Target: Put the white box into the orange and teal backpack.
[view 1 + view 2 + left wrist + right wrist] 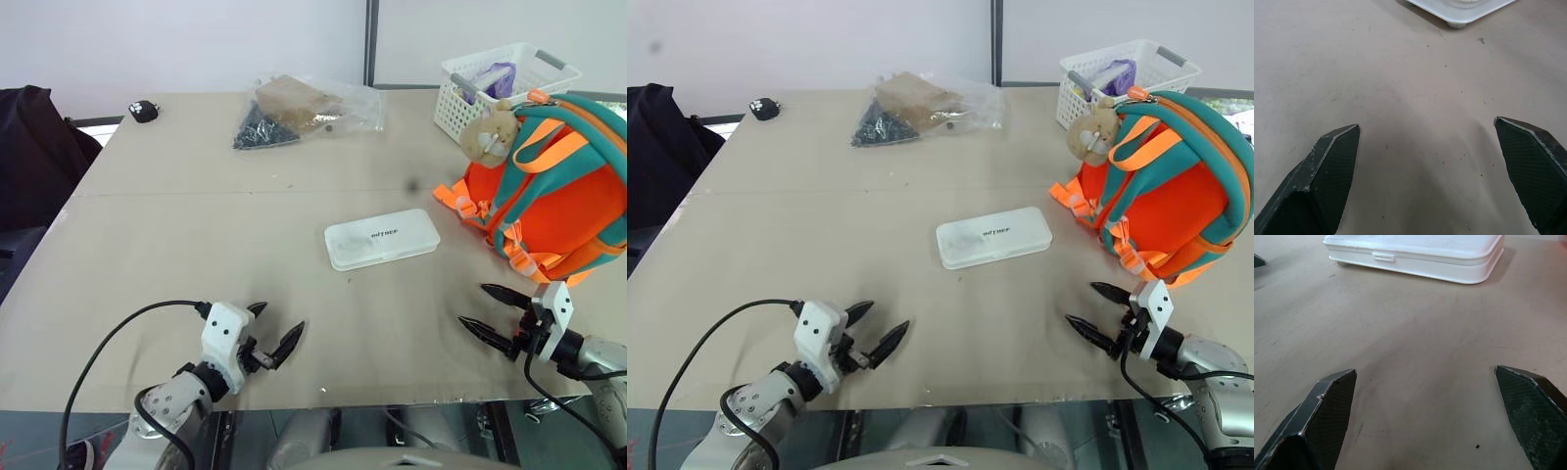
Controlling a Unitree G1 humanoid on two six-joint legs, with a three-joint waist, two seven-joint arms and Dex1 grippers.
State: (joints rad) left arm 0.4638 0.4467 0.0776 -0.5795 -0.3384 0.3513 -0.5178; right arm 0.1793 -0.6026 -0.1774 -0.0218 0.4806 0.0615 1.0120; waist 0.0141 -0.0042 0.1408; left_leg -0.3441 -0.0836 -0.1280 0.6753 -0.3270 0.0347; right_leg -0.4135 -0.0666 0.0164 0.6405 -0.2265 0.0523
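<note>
- White box [382,239] lies flat on the table [186,245], mid-table, between both arms, well apart from each; lid up w/ small dark lettering.
- Orange and teal backpack [549,186] stands upright at the robot's right, near the box but not touching. Can't tell if its zip is open; no opening seen from here.
- Left gripper [272,338] spread wide, empty, low over the table near the front edge. Right gripper [498,313] also spread wide, empty, just in front of the backpack's base.
- Risk 1: box is flat and thin w/ rounded corners, probably slick plastic. A pinch from above may skid it across the table instead of lifting; better to grab across the short sides.
- Risk 2: if the pack is closed or the mouth sags, box jams on fabric or drops outside. Likely needs one arm to hold the mouth open.
- Risk 3: pack looks soft & light, so a push w/ the box could tip it back toward the white lattice basket [509,83].
- Risk 4: right fingers sit close to orange straps [460,201] and buckles; could snag on the reach.
- Bear charm [490,132] hangs near the top and may get in the way of the opening.
</note>
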